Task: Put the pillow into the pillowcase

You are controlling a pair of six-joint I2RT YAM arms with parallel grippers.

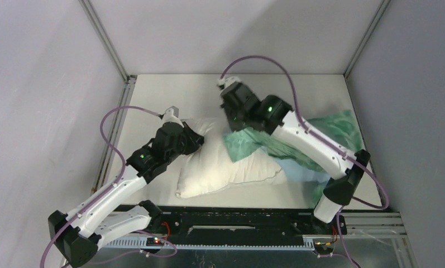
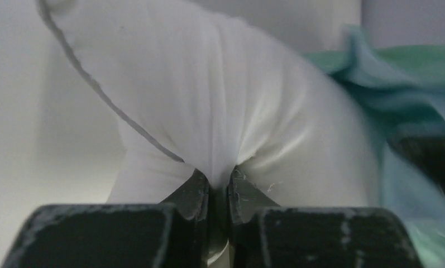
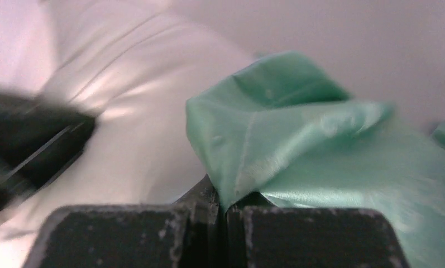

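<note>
Right wrist: right gripper [image 3: 225, 204] pinches pillowcase [image 3: 298, 151] edge.

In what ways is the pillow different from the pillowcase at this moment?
The pillow is plain white; the pillowcase is sea-green with some light blue. The pillow is plump and thick; the pillowcase is thin, floppy and crumpled. The pillow lies at the table's middle, while the pillowcase drapes over its right end and spreads rightward. Shared: each is pinched by one shut gripper, the pillow by the left gripper, the pillowcase by the right gripper.
</note>
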